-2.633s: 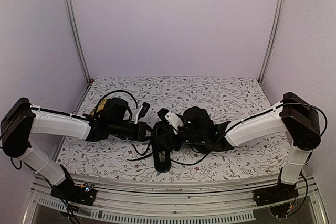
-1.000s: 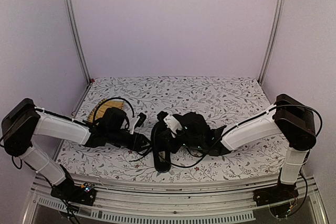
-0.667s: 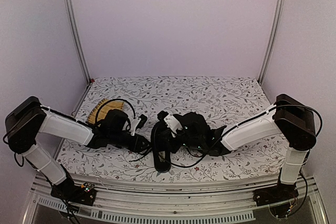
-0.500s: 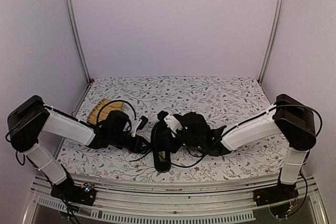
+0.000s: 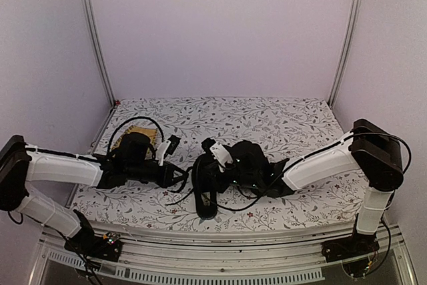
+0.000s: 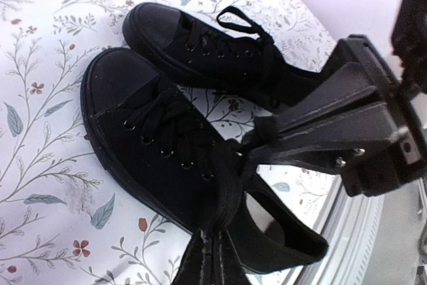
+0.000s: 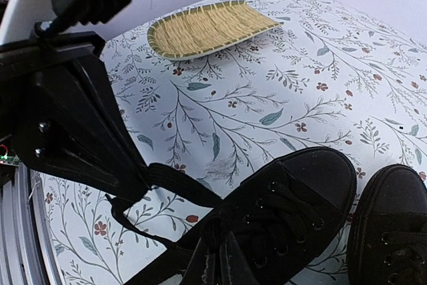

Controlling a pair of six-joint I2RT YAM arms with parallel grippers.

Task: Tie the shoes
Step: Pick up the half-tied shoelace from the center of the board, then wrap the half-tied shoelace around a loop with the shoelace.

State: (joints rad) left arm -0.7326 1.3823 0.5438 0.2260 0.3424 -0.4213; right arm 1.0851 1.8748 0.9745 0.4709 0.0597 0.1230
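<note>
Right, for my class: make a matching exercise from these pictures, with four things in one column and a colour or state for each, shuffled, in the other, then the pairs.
Column one
1. shoes
2. woven mat
3. left gripper
4. tablecloth

Column two
A. yellow with a green rim
B. pinched shut on a lace
C. black, lying side by side
D. white, printed with leaves and flowers

Pairs: 1-C, 2-A, 3-B, 4-D

High rear overview facing the table (image 5: 300,118), two close wrist views sharing the shoes (image 6: 153,151)
</note>
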